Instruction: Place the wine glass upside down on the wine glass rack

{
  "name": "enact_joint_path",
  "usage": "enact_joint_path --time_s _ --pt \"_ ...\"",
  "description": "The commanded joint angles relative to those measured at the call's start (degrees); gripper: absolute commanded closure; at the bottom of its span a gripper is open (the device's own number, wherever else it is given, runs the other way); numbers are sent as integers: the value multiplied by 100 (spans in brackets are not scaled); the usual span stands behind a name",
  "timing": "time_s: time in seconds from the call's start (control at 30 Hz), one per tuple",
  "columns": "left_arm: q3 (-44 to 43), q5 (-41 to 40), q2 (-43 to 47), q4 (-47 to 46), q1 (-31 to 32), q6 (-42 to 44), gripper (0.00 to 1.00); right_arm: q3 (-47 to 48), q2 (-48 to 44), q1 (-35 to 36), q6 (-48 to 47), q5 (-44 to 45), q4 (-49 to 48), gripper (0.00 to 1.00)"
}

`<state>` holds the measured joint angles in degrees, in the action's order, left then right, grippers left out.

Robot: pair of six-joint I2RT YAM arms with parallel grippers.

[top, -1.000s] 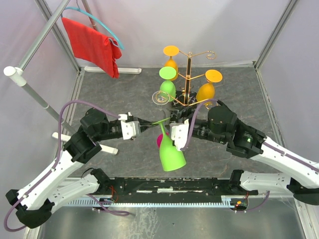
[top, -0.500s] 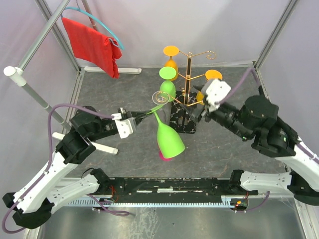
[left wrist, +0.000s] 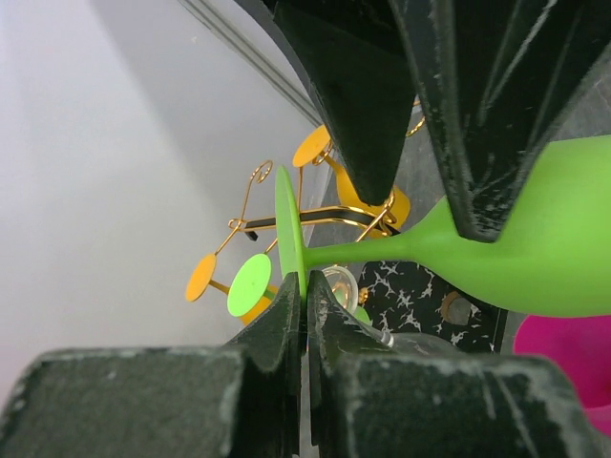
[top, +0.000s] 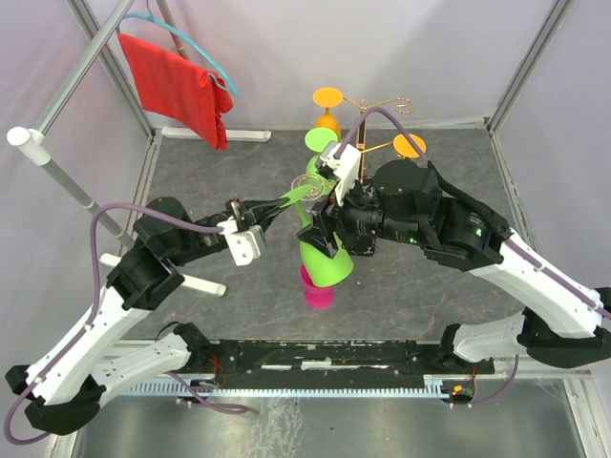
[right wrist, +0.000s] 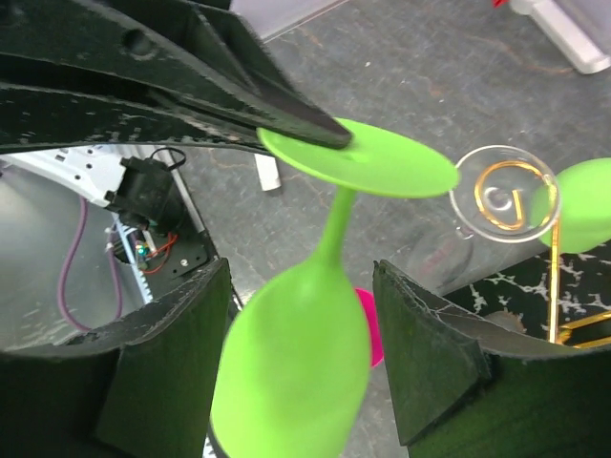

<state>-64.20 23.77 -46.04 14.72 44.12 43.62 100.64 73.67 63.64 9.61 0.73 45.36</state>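
A green wine glass (top: 325, 260) hangs tilted in mid-air, foot up and bowl down, in front of the gold wine glass rack (top: 364, 113). My left gripper (left wrist: 307, 286) is shut on the rim of the glass's foot (right wrist: 363, 157). My right gripper (right wrist: 301, 269) is open, one finger on each side of the green bowl (right wrist: 296, 372), with gaps on both sides. The rack holds orange glasses (top: 409, 145), a second green glass (top: 320, 140) and a clear glass (right wrist: 501, 196). Its black marble base (left wrist: 420, 296) is mostly hidden under my right arm.
A pink glass (top: 318, 291) stands on the table just below the green bowl. A red cloth (top: 181, 81) hangs on a hanger at the back left by a white rail (top: 57, 172). The enclosure's walls close off both sides.
My right arm has swung back in from the right, and its open jaws now straddle the green bowl. My left gripper has kept hold of the foot and raised it slightly toward the rack.
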Motion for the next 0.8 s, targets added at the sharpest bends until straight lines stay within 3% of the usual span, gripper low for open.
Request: enact_joint_path --time_s 0.0,0.47,0.77 --pt "-216 -119 -33 -449 5 307 97 145 -72 26 270 -311 -135 32" --pt "-154 92 104 -625 9 40 97 -528 -149 19 -151 340 -813 34" --pt "-67 197 84 -756 6 -72 97 -1001 -350 31 -385 305 -1556 43"
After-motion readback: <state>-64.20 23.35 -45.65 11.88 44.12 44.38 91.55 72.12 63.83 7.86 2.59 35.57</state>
